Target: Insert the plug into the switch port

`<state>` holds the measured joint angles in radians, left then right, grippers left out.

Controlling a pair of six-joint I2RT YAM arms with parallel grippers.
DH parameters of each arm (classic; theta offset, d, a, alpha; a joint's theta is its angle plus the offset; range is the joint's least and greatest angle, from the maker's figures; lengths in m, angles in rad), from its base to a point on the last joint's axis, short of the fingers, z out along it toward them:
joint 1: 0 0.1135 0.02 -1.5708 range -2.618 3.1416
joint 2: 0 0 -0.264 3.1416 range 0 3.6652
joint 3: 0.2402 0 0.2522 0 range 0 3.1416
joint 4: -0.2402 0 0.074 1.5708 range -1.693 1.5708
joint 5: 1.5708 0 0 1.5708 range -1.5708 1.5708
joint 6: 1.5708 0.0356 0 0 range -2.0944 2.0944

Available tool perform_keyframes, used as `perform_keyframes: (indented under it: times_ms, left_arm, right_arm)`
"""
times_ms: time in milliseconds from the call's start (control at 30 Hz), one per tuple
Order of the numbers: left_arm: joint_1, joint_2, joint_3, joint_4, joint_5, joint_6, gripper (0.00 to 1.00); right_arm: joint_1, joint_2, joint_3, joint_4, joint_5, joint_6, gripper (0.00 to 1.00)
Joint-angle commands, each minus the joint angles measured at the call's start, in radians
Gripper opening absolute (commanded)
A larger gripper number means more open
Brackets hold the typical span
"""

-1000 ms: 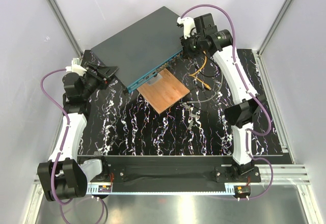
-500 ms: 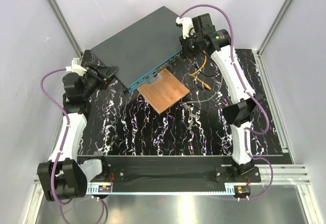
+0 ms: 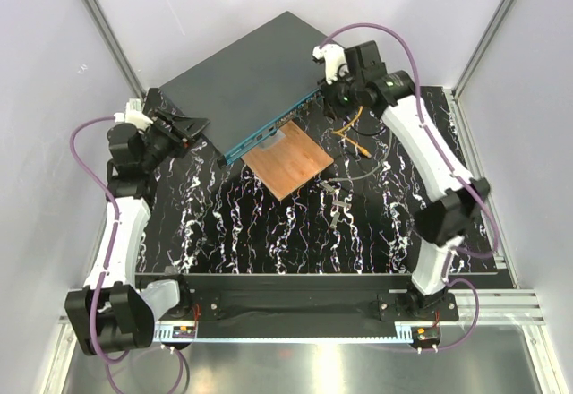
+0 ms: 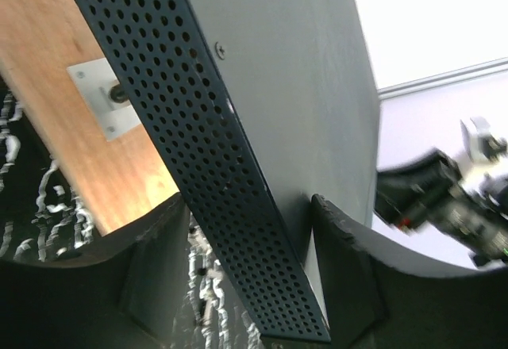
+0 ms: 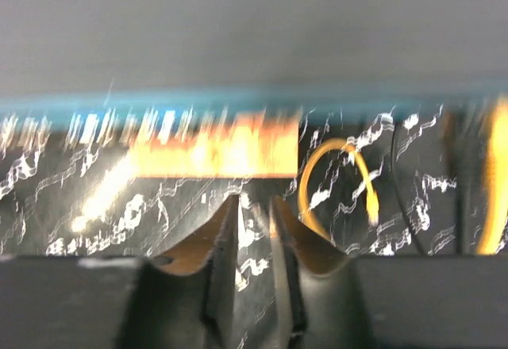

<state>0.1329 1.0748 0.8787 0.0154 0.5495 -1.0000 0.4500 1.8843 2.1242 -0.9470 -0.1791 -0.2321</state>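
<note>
The dark grey switch box (image 3: 242, 76) lies slanted at the back, its teal front face (image 3: 269, 128) lined with ports. In the right wrist view the switch ports (image 5: 119, 127) are a blurred row, and I cannot tell one from another. My left gripper (image 3: 192, 127) (image 4: 248, 198) is open around the box's left edge, one fingertip at its top and the other at the perforated side's (image 4: 230, 206) lower edge. The orange cable (image 3: 347, 127) (image 5: 337, 147) loops on the mat, and its pale end, the plug (image 3: 366, 153) (image 5: 371, 206), lies free. My right gripper (image 3: 338, 92) (image 5: 252, 200) hovers near the box's right front corner, jaws slightly apart and empty.
A copper-brown square plate (image 3: 287, 161) (image 4: 48, 87) lies just in front of the teal face, with a small metal fitting (image 4: 103, 99) on it. A thin black cable and a small metal part (image 3: 336, 199) lie right of the plate. White walls close in behind the box.
My right arm has swung outward to the right, and its gripper has shifted a little toward me at the box's corner. Its jaws have parted. The left arm and the box stayed put.
</note>
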Motion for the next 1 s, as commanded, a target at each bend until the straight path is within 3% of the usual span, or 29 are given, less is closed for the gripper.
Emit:
perform_keyframes:
  times_ms: [0, 100, 200, 233, 367, 400, 467, 500, 533, 567, 700, 767, 900, 933, 967]
  left_arm:
    - [0.059, -0.084, 0.112, -0.096, 0.13, 0.227, 0.66]
    - [0.152, -0.105, 0.155, -0.162, 0.168, 0.271, 0.72]
    - [0.218, -0.134, 0.203, -0.241, 0.185, 0.352, 0.78]
    - [0.226, -0.145, 0.218, -0.253, 0.187, 0.383, 0.79]
    - [0.182, -0.191, 0.327, -0.276, 0.243, 0.569, 0.82]
    - [0.148, -0.194, 0.357, -0.329, 0.253, 0.701, 0.82]
    - [-0.042, -0.194, 0.437, -0.408, 0.215, 0.873, 0.82]
    - [-0.126, -0.19, 0.456, -0.492, 0.142, 1.049, 0.82]
    - [-0.304, -0.184, 0.482, -0.529, 0.094, 1.124, 0.82]
    - [-0.393, -0.155, 0.491, -0.561, 0.046, 1.228, 0.82]
    - [-0.871, -0.041, 0.479, -0.648, -0.269, 1.38, 0.81]
    - [-0.97, 0.014, 0.407, -0.612, -0.296, 1.46, 0.81]
    - [-1.081, 0.143, 0.373, -0.623, -0.157, 1.715, 0.87]
    - [-1.095, 0.228, 0.416, -0.617, -0.151, 1.715, 0.86]
    - [-1.113, 0.287, 0.46, -0.608, -0.239, 1.613, 0.84]
  right_arm:
    - [0.0, -0.204, -0.101, 0.093, -0.029, -0.041, 0.35]
    - [-0.034, -0.287, -0.153, 0.018, -0.075, -0.036, 0.4]
    - [-0.085, -0.385, -0.248, -0.018, -0.133, -0.038, 0.52]
    - [-0.097, -0.442, -0.31, -0.024, -0.152, -0.035, 0.61]
    - [-0.184, -0.569, -0.461, -0.056, -0.226, -0.023, 0.82]
    - [-0.201, -0.595, -0.495, -0.059, -0.25, -0.018, 0.87]
    - [-0.255, -0.666, -0.596, -0.064, -0.263, -0.006, 0.94]
    - [-0.272, -0.686, -0.624, -0.067, -0.273, -0.001, 0.95]
    - [-0.305, -0.714, -0.67, -0.078, -0.281, 0.01, 0.96]
    - [-0.325, -0.72, -0.685, -0.085, -0.29, 0.014, 0.98]
    - [-0.413, -0.689, -0.708, -0.124, -0.293, 0.031, 0.98]
    - [-0.474, -0.648, -0.702, -0.145, -0.325, 0.031, 0.98]
    - [-0.563, -0.582, -0.699, -0.167, -0.344, 0.03, 0.99]
    - [-0.582, -0.556, -0.701, -0.167, -0.339, 0.048, 0.99]
    - [-0.599, -0.544, -0.702, -0.161, -0.307, 0.063, 1.0]
